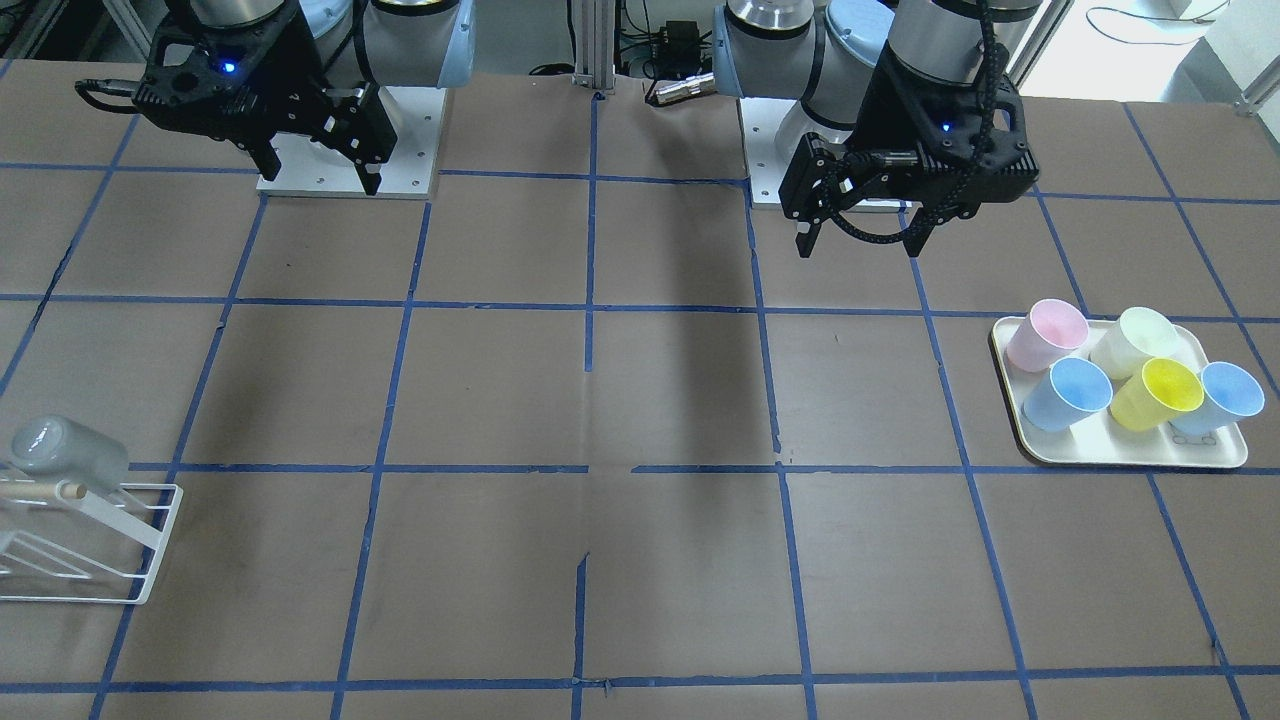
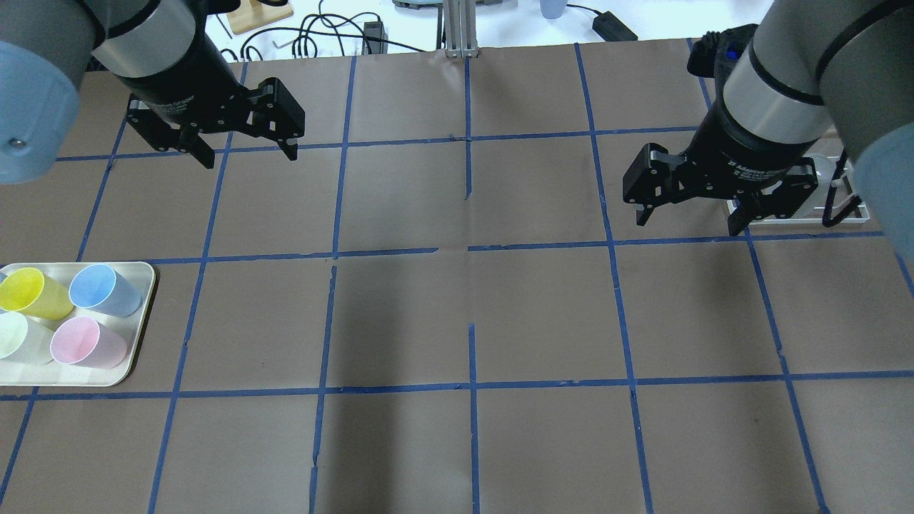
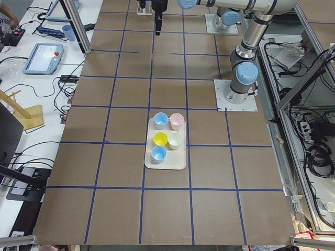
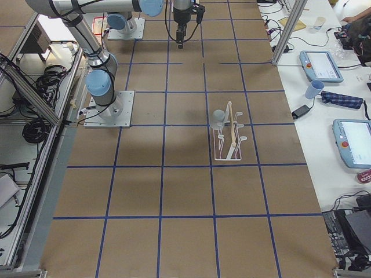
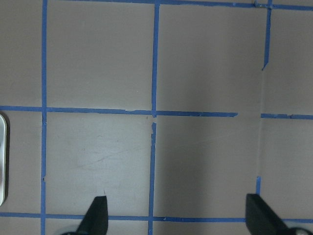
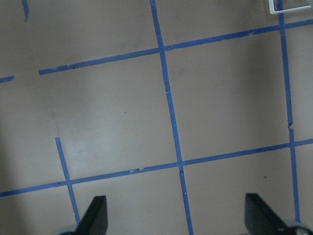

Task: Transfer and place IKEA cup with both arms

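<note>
The IKEA cup (image 1: 65, 450), a pale grey tumbler, sits mouth-down on a peg of the white wire rack (image 1: 110, 545) at the table's end on my right; it also shows in the exterior right view (image 4: 218, 117). My left gripper (image 1: 860, 245) hangs open and empty above the table near its base, and shows in the overhead view (image 2: 250, 155) and its wrist view (image 5: 177, 215). My right gripper (image 1: 320, 175) is open and empty, high above the table and short of the rack, also in the overhead view (image 2: 689, 223) and its wrist view (image 6: 176, 215).
A cream tray (image 1: 1130, 458) on my left side holds a pink cup (image 1: 1047, 333), a cream-white cup (image 1: 1135, 340), a yellow cup (image 1: 1158, 392) and two light blue cups (image 1: 1068, 393). Brown table with a blue tape grid.
</note>
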Robot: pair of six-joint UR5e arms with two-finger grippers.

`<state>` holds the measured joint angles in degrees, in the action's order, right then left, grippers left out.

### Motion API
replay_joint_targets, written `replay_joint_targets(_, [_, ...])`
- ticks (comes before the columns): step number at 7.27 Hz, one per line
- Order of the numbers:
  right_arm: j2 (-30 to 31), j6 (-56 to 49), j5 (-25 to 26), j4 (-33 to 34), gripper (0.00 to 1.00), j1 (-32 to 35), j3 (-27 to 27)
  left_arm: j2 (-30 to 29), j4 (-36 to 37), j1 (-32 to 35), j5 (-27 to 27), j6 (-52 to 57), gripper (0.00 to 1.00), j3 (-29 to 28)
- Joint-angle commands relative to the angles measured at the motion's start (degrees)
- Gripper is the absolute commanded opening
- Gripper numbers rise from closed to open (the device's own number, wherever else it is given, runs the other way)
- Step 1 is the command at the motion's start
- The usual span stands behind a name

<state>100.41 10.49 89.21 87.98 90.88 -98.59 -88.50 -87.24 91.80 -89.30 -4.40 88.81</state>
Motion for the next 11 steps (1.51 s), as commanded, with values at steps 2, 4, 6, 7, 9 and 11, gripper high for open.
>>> replay_joint_targets(2, [1.36, 0.05, -0.09, -2.36, 1.0, 0.17, 0.67, 0.08, -0.04, 0.04, 0.09, 0.0, 1.0, 0.05])
replay_joint_targets(4, [1.37, 0.14, 0.26, -2.71, 1.0, 0.09, 0.33, 0.17, -0.04, 0.04, 0.0, 0.0, 1.0, 0.05])
replay_joint_targets(6, [1.03, 0.23, -0.09, -2.38, 1.0, 0.0, 0.76, 0.08, -0.04, 0.04, 0.0, 0.0, 1.0, 0.05])
replay_joint_targets(7, [0.67, 0.93, -0.18, -1.93, 1.0, 0.0, 0.85, -0.09, -0.04, 0.13, 0.0, 0.0, 1.0, 0.05])
replay_joint_targets(9, [1.02, 0.67, 0.35, -2.28, 1.0, -0.18, 0.5, 0.08, -0.04, 0.13, -0.09, 0.0, 1.0, 0.13])
replay_joint_targets(11, [0.76, 0.93, 0.43, -2.11, 1.0, -0.26, 0.32, 0.08, -0.04, 0.13, -0.09, 0.0, 1.0, 0.13])
